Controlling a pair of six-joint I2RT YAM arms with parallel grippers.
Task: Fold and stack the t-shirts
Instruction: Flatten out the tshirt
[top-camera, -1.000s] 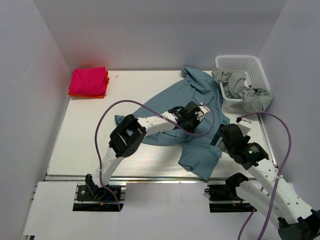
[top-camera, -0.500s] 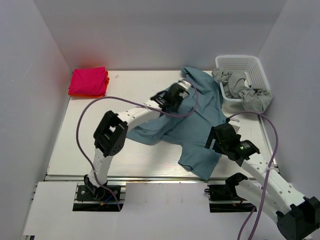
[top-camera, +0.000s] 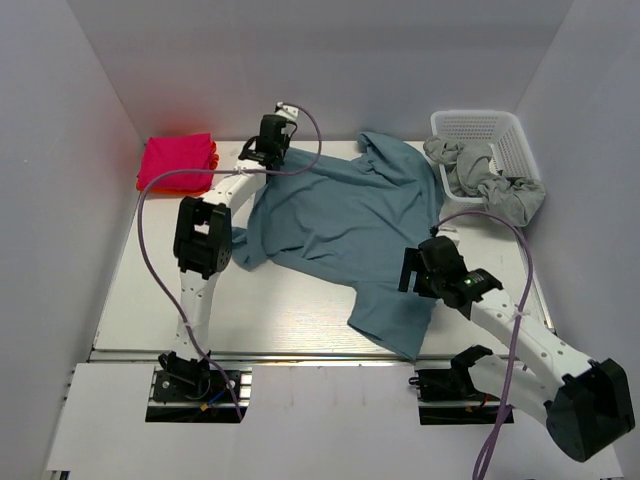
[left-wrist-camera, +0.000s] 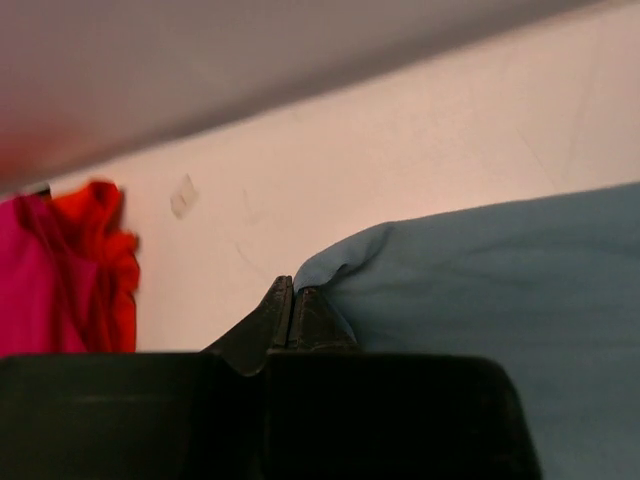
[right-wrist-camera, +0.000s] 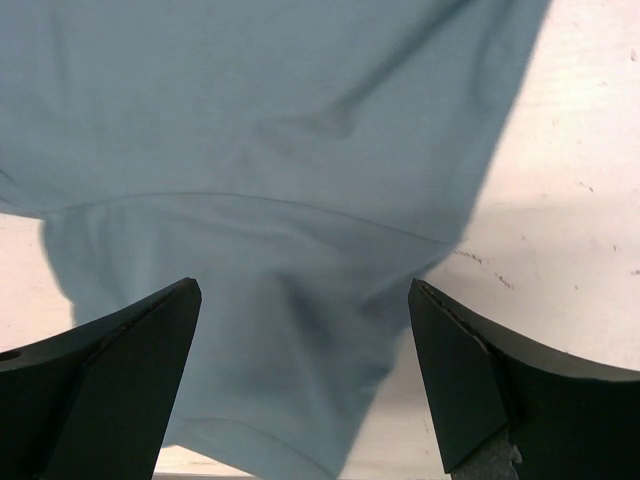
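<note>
Gently draw the teal t-shirt (top-camera: 350, 215), lying across the tabletop (top-camera: 140, 280), taut and flat with the left gripper (left-wrist-camera: 291, 302) jaws clenched on its far corner, then lower the released jaws of the right gripper (right-wrist-camera: 303, 290) onto the near edge

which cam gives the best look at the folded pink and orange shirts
Top external: the folded pink and orange t-shirts lie whole, stacked in the far-left corner of the table. The left wrist view catches only a blurred slice at its left edge. The right wrist view shows only the teal-blue t-shirt.
</note>
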